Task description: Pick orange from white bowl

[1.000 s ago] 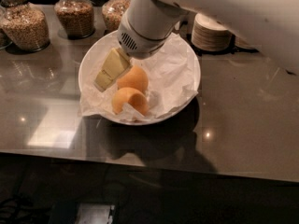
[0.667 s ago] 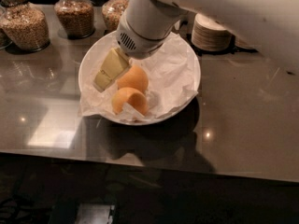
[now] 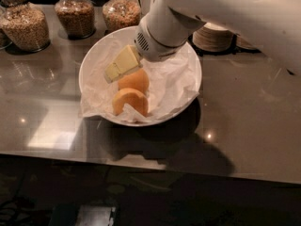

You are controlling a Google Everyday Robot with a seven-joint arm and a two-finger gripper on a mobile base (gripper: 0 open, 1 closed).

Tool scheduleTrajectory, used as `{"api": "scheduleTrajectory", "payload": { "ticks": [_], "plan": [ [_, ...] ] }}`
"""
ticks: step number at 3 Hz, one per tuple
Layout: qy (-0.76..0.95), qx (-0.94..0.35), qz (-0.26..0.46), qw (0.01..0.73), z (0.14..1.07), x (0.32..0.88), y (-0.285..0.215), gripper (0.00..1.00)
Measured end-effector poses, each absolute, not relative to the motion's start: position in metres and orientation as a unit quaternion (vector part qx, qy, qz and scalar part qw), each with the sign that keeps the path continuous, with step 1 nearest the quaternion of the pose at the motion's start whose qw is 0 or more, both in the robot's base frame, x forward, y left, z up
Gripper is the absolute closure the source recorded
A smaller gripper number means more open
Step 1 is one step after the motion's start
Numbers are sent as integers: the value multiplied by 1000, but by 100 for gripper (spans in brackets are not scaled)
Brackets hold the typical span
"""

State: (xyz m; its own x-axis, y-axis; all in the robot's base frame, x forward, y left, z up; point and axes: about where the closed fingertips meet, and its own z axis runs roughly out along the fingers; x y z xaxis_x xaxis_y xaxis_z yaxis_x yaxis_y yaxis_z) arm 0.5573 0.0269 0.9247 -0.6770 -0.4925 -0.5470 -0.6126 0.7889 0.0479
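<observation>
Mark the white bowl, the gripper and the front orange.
white bowl (image 3: pixel 200 79): camera view, right rim.
gripper (image 3: pixel 113 73): camera view, fingertip end, over the bowl's left half.
front orange (image 3: pixel 130 101): camera view, middle of peel.

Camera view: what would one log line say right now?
gripper in white bowl, beside rear orange | front orange untouched | lift not yet done

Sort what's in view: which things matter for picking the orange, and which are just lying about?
Job: gripper, down in the bowl by the far orange; near orange.
Lying about: jars, plates, paper lining the bowl.
</observation>
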Motion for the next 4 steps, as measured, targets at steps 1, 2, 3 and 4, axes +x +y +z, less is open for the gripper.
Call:
{"api": "scheduleTrajectory", "payload": {
  "ticks": [1,2,3,4],
  "plan": [
    [915,-282,121,263,927,557,28,0],
    [915,-282,121,263,927,557,28,0],
    [921,-260,126,261,917,565,23,0],
    [928,-230,131,260,906,571,16,0]
  ]
}}
